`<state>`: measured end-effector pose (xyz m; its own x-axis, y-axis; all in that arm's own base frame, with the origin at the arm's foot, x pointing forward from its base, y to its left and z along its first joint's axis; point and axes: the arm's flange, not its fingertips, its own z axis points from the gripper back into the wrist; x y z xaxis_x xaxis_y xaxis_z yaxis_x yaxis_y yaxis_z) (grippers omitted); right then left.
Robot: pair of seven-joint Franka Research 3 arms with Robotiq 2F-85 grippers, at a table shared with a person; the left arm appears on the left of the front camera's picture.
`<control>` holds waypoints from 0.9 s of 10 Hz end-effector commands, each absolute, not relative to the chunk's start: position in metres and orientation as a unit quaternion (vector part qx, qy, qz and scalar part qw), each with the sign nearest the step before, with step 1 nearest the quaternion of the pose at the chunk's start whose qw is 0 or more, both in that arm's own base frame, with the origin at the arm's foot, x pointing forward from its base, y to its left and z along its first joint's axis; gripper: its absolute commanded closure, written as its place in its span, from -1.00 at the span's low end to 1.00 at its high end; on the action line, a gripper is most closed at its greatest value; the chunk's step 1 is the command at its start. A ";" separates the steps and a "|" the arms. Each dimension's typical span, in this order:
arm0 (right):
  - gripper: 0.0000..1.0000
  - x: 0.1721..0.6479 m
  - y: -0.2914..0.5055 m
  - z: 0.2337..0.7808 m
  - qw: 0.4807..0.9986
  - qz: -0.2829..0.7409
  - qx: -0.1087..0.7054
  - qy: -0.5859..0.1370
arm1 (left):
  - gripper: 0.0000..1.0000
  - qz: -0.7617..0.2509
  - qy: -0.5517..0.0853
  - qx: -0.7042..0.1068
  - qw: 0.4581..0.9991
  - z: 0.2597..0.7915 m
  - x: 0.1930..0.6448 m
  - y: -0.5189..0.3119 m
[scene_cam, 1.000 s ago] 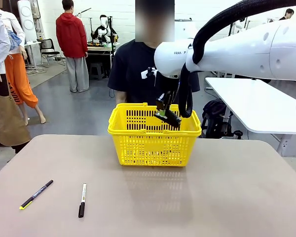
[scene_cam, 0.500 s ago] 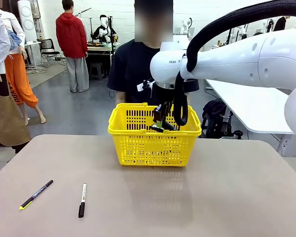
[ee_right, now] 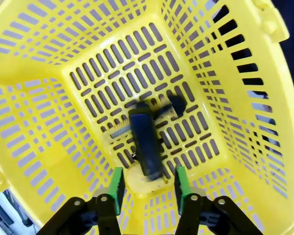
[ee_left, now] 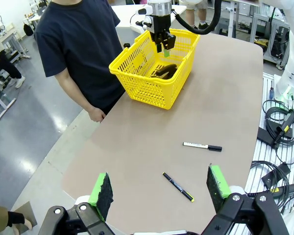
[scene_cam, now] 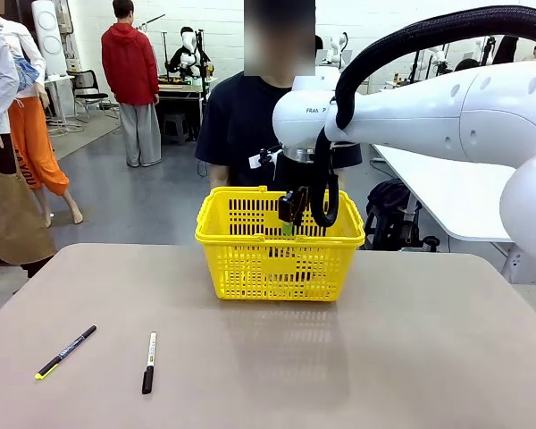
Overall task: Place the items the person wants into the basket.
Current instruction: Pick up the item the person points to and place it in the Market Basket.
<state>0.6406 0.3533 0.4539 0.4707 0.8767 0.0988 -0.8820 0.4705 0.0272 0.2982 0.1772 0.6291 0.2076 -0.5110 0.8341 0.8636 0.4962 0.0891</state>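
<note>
Front view: right gripper [scene_cam: 290, 217] hangs over the yellow basket [scene_cam: 250, 268]. Left wrist view: left gripper [ee_left: 159, 188] spread wide, empty. Right wrist view: fingers parted, stapler [ee_right: 145, 143] lying on the basket floor. I'd lift straight up, avoiding the rim.

The front camera sat low at the robot's near edge of the table [scene_cam: 411, 357], facing across it to the far side. The left wrist camera hung high and well back, looking obliquely down along the whole table [ee_left: 225, 98] past its own fingers [ee_left: 102, 188]. The right wrist camera pointed straight down, close above the basket [ee_right: 264, 98]. All three shared the basket [scene_cam: 250, 268] [ee_left: 147, 83]; front and left wrist views also shared the tabletop.
</note>
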 end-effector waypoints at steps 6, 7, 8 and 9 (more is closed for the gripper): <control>-1.00 0.534 0.311 0.541 0.904 0.420 0.060 -0.052 | -1.00 -0.463 -0.437 -0.205 0.743 0.629 0.297 0.179; -1.00 0.476 0.284 0.571 0.925 0.369 0.045 -0.085 | -1.00 -0.463 -0.437 -0.205 0.743 0.629 0.297 0.179; -1.00 0.426 0.251 0.595 0.938 0.327 0.061 -0.101 | -1.00 -0.463 -0.437 -0.205 0.743 0.629 0.297 0.179; -1.00 0.385 0.209 0.610 0.949 0.288 0.071 -0.112 | -1.00 -0.463 -0.437 -0.205 0.743 0.629 0.297 0.179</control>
